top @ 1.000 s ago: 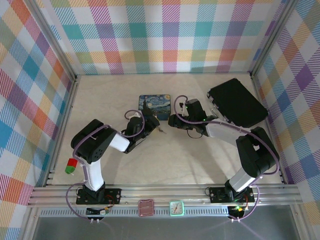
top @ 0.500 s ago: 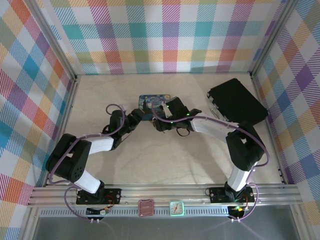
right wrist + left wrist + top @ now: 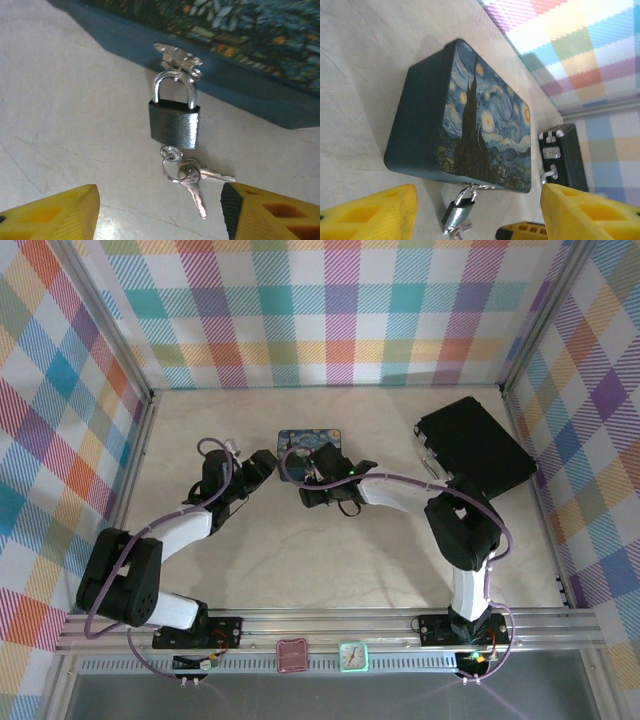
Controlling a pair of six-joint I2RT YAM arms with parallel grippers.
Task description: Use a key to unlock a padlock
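The small dark padlock (image 3: 174, 123) hangs by its silver shackle from the hasp (image 3: 178, 59) on the front of the starry-night tin (image 3: 310, 442). A key (image 3: 171, 153) sticks in the bottom of the padlock, and two more keys (image 3: 196, 186) on the same ring lie on the table. My right gripper (image 3: 160, 216) is open, its yellow fingers on either side of the keys and touching nothing. My left gripper (image 3: 477, 220) is also open, at the tin's left front corner (image 3: 410, 145), facing the padlock (image 3: 456, 214) from the side.
A flat black case (image 3: 475, 445) lies at the back right, and its latches (image 3: 551, 150) show beyond the tin. The two grippers (image 3: 262, 466) (image 3: 312, 482) sit close together in front of the tin. Checked walls close off the table on three sides.
Both grippers have moved left along the tin's front. The left arm has swung out to the left, and the right gripper now sits over the padlock and keys.
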